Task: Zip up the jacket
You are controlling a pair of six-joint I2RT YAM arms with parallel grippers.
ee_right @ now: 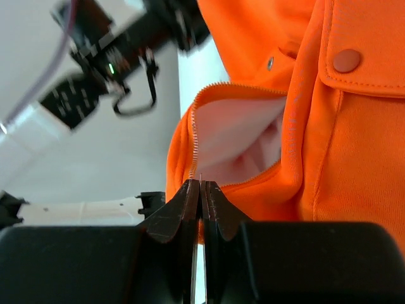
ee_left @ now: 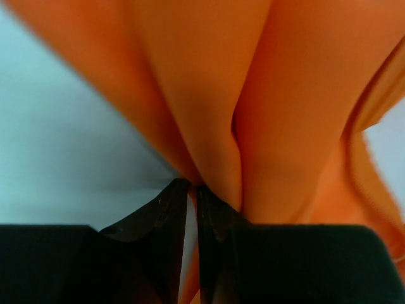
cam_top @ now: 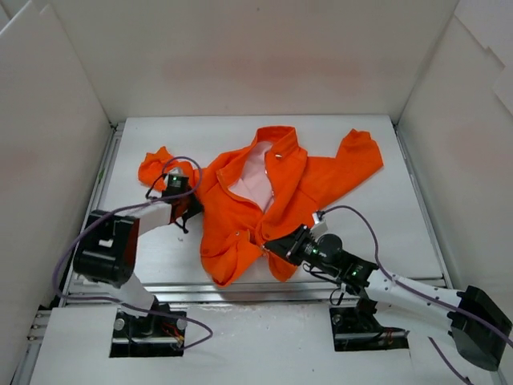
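The orange jacket (cam_top: 300, 180) lies spread on the white table, its front open and its pale pink lining (cam_top: 255, 178) showing. My left gripper (cam_top: 192, 208) is at the jacket's left side; in the left wrist view it (ee_left: 193, 185) is nearly shut against the orange fabric (ee_left: 202, 95). My right gripper (cam_top: 271, 245) is at the jacket's bottom hem. In the right wrist view it (ee_right: 200, 183) is shut on a thin silvery piece at the bottom of the open zipper (ee_right: 193, 136), with the lining (ee_right: 237, 136) and a snap pocket flap (ee_right: 347, 61) above.
White walls enclose the table on the left, back and right. A metal rail (cam_top: 240, 290) runs along the near edge by the arm bases. The left arm (ee_right: 101, 57) shows beyond the jacket in the right wrist view. The jacket's sleeves reach to the left (cam_top: 156, 168) and right (cam_top: 361, 152).
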